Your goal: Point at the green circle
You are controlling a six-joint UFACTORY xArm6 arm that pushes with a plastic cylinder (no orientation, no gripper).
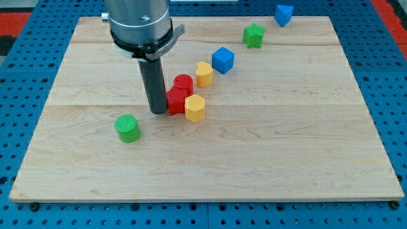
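The green circle (127, 128) is a short green cylinder on the wooden board (254, 159), left of centre. My tip (158, 112) rests on the board a little to the right of and above the green circle, apart from it. The tip touches or nearly touches the left side of a red block (176, 102).
A red cylinder (183, 83) sits just above the red block. A yellow hexagon (195, 108) lies right of it. A yellow heart (204, 74), a blue cube (222, 60), a green star (254, 35) and a blue block (283, 14) run diagonally toward the top right.
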